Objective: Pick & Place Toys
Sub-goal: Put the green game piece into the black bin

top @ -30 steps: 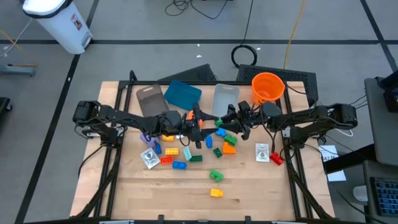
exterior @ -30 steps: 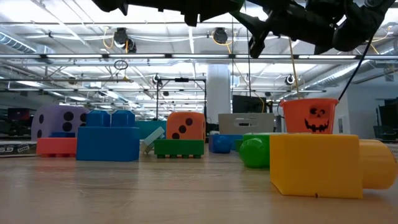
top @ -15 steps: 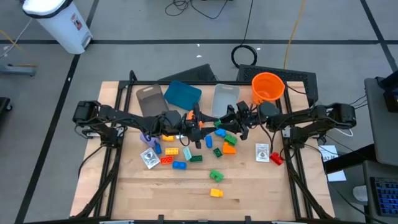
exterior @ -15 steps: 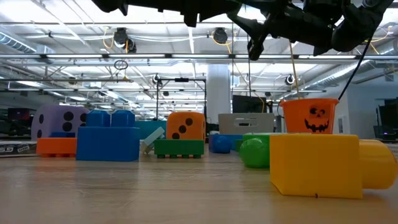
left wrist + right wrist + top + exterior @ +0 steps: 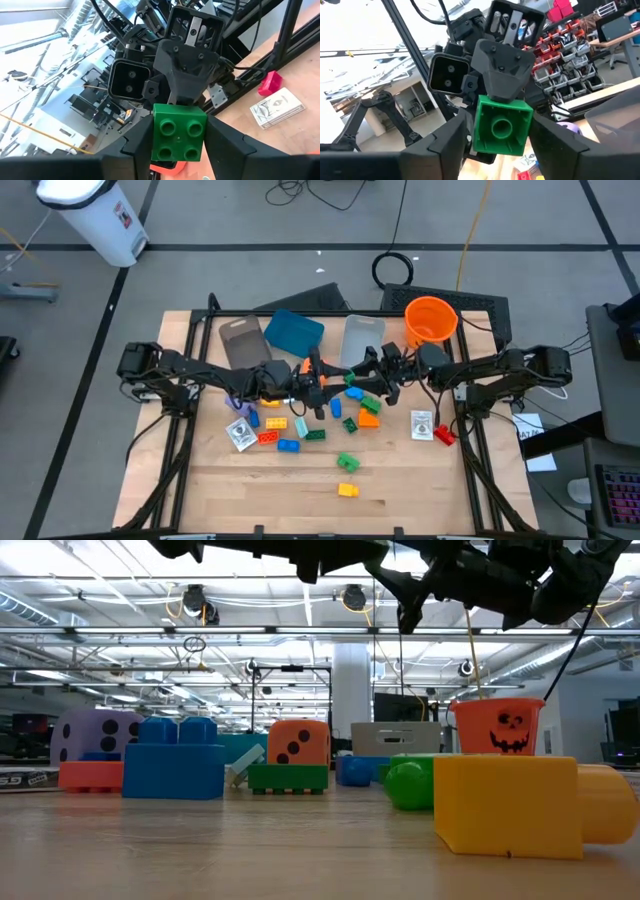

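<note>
A green four-stud brick (image 5: 178,133) hangs in the air above the middle of the table, between my two grippers, which meet nose to nose. My left gripper (image 5: 322,377) is shut on it. My right gripper (image 5: 350,372) faces it from the table's right; its fingers (image 5: 451,141) stand open, close on either side of the brick's hollow underside (image 5: 501,126). In the high view the arms hide most of the brick. Other toys lie below: coloured bricks (image 5: 288,445), a purple die (image 5: 95,732), an orange die (image 5: 298,743) and cards (image 5: 240,434). My left gripper pinches the green brick by two opposite side walls (image 5: 155,135) between its two fingers. It comes level from the table's left. The brick's studded face (image 5: 177,127) is turned toward this wrist, and the brick is lifted clear of the table.
An orange bucket (image 5: 430,320) stands at the back right. A teal box (image 5: 295,330) and two grey bins (image 5: 240,340) lie at the back. A yellow brick (image 5: 347,490) and a green one (image 5: 347,463) lie toward the near edge, with bare wood around them.
</note>
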